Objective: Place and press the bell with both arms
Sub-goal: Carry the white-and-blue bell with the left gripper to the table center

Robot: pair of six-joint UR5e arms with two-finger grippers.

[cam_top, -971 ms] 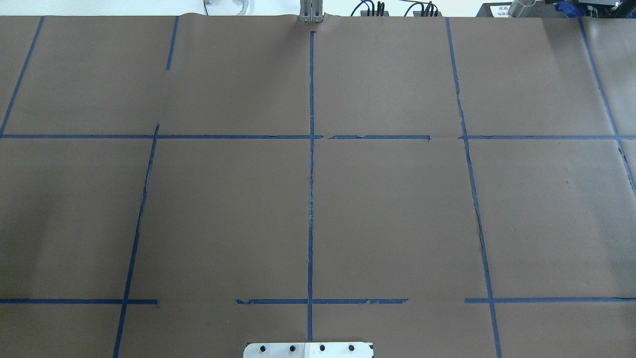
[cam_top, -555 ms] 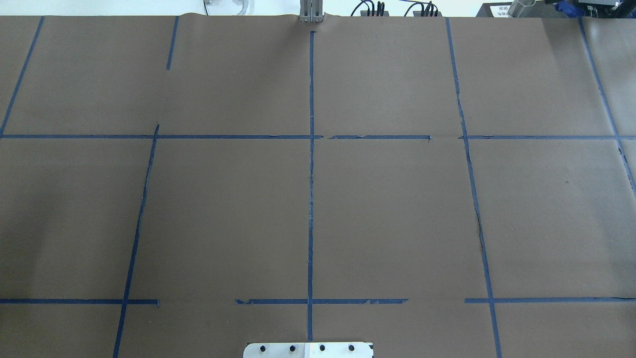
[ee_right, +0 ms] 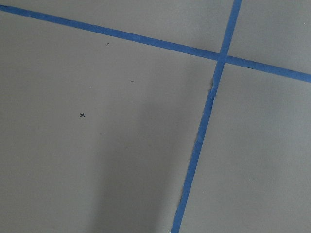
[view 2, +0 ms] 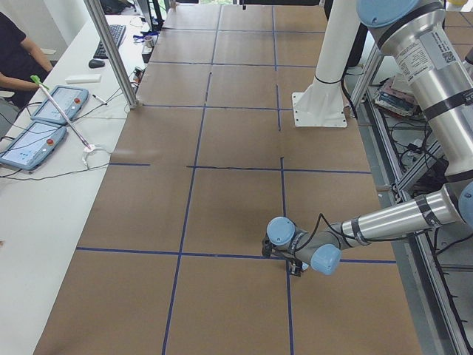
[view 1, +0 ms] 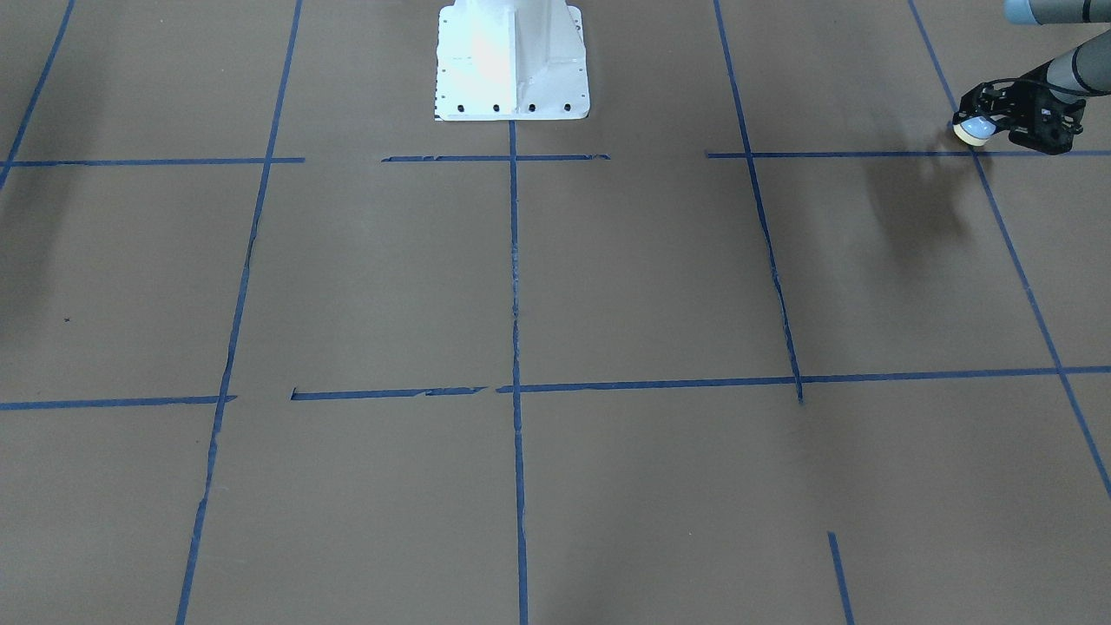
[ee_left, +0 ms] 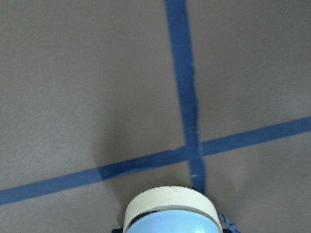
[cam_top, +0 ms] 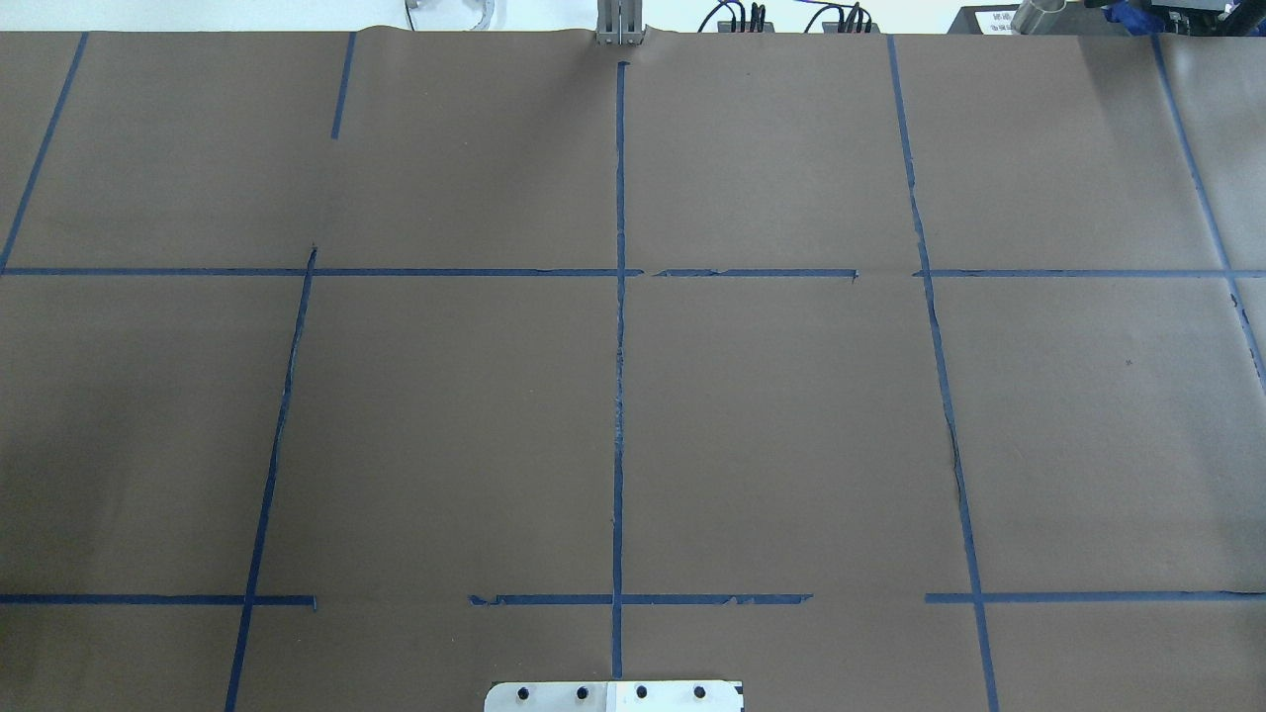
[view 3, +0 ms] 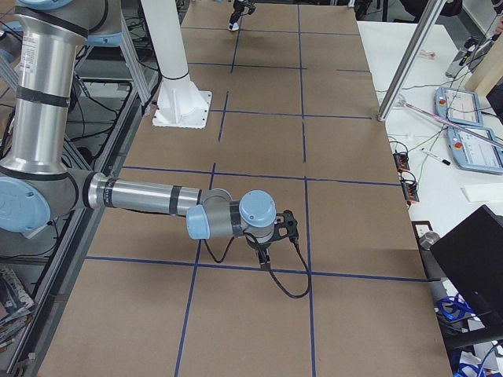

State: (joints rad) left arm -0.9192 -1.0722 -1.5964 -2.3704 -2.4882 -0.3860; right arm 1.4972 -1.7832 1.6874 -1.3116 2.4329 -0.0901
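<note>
The bell [view 1: 974,132], with a light blue dome and cream base ring, is in my left gripper [view 1: 982,127] at the far right of the front-facing view, near a tape crossing. The left gripper is shut on it. In the left wrist view the bell [ee_left: 171,216] fills the bottom edge, over a blue tape crossing. The left gripper [view 2: 279,253] also shows low over the table in the exterior left view. My right gripper [view 3: 266,253] shows only in the exterior right view, low over a tape line; it is open. The overhead view shows neither arm.
Brown paper covers the table [cam_top: 791,425], marked with a blue tape grid [cam_top: 619,396]. The white pedestal base [view 1: 512,61] stands at the robot's side. An operator's bench with tablets [view 2: 44,118] and a metal post [view 2: 118,59] runs along the far side.
In the overhead view no arm or bell appears at any time. The faint shadow at the left edge has lightened slightly.
</note>
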